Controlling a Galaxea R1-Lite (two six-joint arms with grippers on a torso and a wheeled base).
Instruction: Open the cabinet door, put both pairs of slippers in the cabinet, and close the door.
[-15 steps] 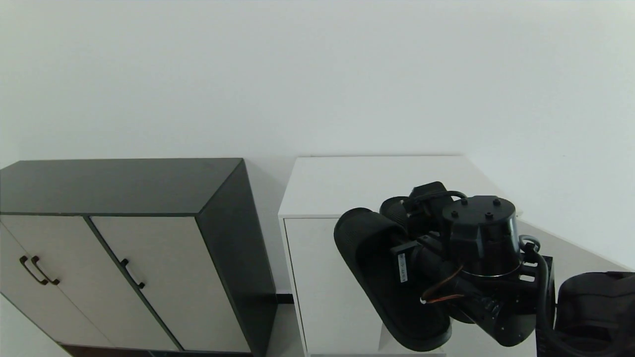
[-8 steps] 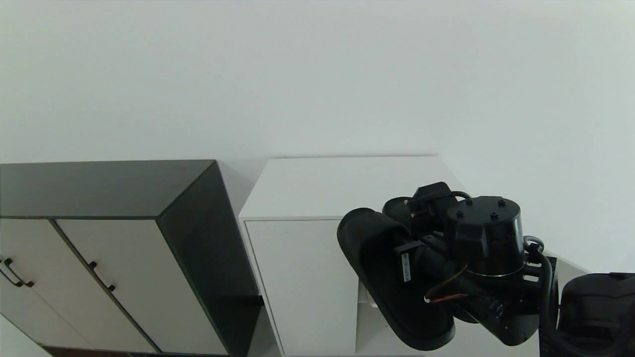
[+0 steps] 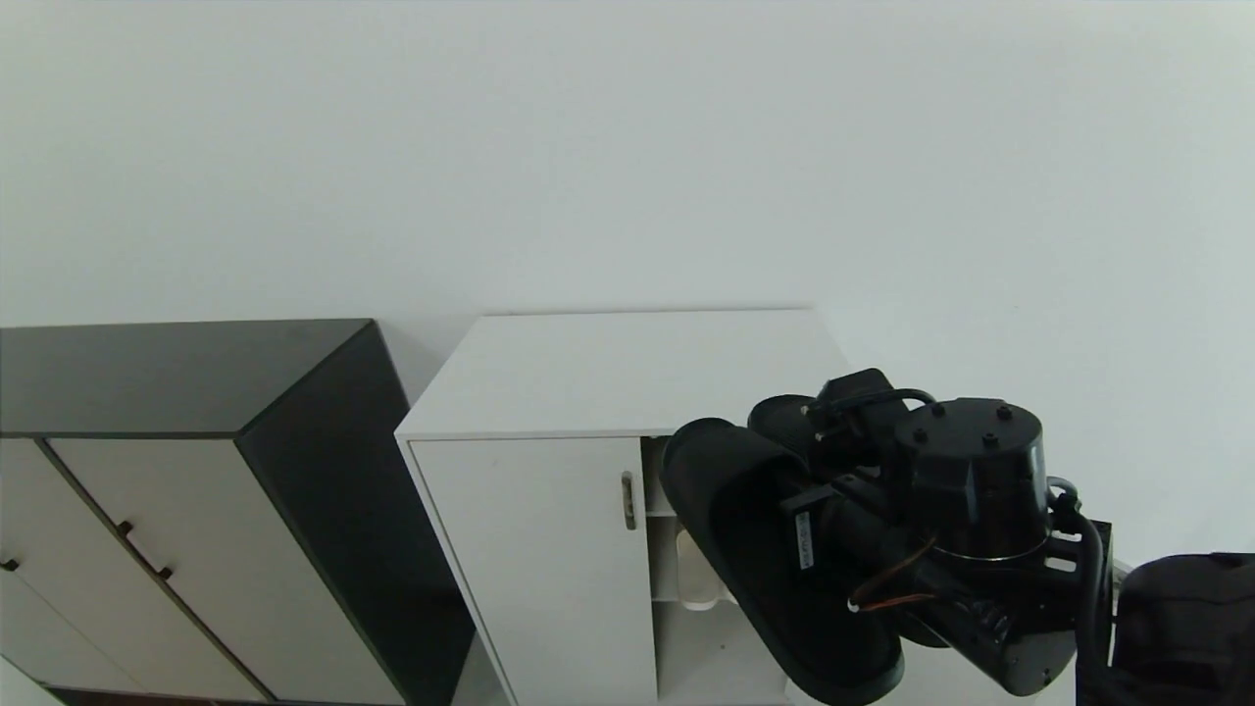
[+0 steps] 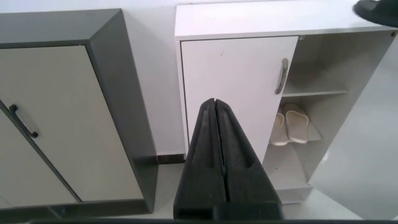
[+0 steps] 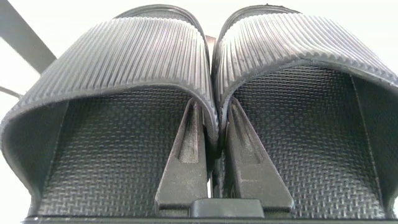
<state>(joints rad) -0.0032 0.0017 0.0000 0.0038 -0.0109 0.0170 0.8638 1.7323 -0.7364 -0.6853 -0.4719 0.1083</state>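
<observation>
My right gripper (image 5: 214, 109) is shut on a pair of black slippers (image 5: 155, 68), pinching their adjoining straps between its fingers (image 5: 183, 162). In the head view the black slippers (image 3: 775, 559) hang soles outward in front of the white cabinet (image 3: 608, 373), level with its open right half. The cabinet's left door (image 3: 534, 559) is closed, and its handle (image 3: 627, 500) is at the door's right edge. A pair of white slippers (image 4: 292, 124) lies on a shelf inside the open half. My left gripper (image 4: 215, 106) is shut on nothing and points at the closed door (image 4: 236, 87).
A black cabinet (image 3: 186, 378) with pale doors and dark handles (image 3: 142, 554) stands just left of the white one, with a narrow gap between them. A plain white wall (image 3: 627, 147) rises behind both. Pale floor (image 4: 168, 186) lies in front.
The whole head picture has shifted: both cabinets slid left in view, so the camera moved. The white cabinet's open right half and the white slippers came into sight. The held black slippers kept their place.
</observation>
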